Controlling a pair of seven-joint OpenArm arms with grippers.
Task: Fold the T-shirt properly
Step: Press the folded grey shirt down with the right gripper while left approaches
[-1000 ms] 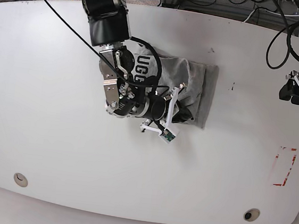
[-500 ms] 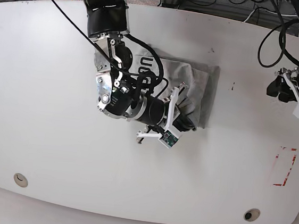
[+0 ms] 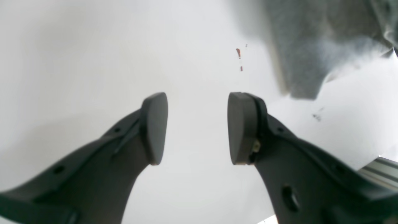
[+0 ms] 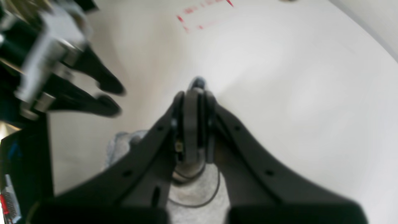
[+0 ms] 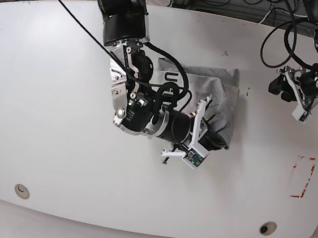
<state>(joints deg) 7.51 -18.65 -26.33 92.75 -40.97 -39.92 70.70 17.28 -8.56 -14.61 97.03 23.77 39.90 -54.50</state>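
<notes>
We found the right gripper (image 5: 216, 141) raised well above the white table (image 5: 46, 113), its jaws clenched flat together at the near edge of the T-shirt (image 5: 224, 100), though we could not tell whether any cloth was caught between them. The grey T-shirt lay folded small at the middle of the table, its dark lettering mostly hidden behind the arm and unreadable to us. Further right, the left gripper (image 3: 197, 127) hung above bare table well apart from the shirt, jaws released and empty, with broken red markings (image 5: 302, 176) near the table's right edge.

Black arm housings with silver joints, looped black cables, white camera brackets and dark grey curved pincer fingers (image 3: 154, 124).
</notes>
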